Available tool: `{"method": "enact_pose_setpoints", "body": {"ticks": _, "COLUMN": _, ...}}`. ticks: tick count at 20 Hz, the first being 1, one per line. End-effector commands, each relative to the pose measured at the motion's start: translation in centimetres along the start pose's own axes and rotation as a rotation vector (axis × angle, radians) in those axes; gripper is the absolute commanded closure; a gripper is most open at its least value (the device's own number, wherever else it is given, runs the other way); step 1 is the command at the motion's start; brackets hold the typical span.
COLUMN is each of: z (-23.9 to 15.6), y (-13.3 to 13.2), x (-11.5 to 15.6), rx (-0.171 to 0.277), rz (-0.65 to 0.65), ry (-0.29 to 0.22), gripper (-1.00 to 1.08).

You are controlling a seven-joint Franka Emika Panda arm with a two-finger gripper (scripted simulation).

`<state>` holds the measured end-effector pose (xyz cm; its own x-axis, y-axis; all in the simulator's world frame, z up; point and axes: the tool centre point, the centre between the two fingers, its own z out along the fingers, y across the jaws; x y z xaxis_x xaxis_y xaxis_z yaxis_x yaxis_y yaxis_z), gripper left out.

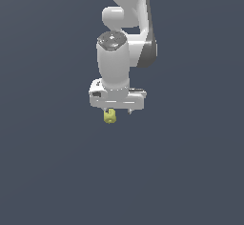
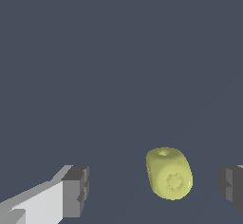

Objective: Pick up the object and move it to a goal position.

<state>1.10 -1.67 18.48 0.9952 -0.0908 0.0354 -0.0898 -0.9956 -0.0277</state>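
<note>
Between my pincer's (image 2: 152, 190) two dark pads (image 2: 76, 190) sits the yellow-green lumpy object (image 2: 169, 173), nearer one pad than the other and touching neither, so the pincer is spread and grips nothing. From the exterior view the object (image 1: 109, 116) shows just under the pincer body. I judge the approach nearly done; closing, lifting and carrying to the goal all remain. No goal marker shows.
</note>
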Motion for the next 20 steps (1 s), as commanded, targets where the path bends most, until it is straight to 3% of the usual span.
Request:
{"method": "enact_pose_setpoints", "body": {"ticks": 1, "z": 0.0, "y": 0.0, "x": 0.0, "rx": 0.000, "rz": 0.000, "ry": 0.000, "gripper": -0.92}}
{"method": "enact_pose_setpoints", "body": {"ticks": 12, "z": -1.2, "y": 0.5, "x": 0.2, "rx": 0.003, "rz": -0.017, "ry": 0.003, "gripper": -0.92}}
{"method": "enact_pose_setpoints", "body": {"ticks": 20, "z": 0.8, "y": 1.5, "x": -0.9, "rx": -0.003, "rz": -0.038, "ry": -0.003, "gripper": -0.92}}
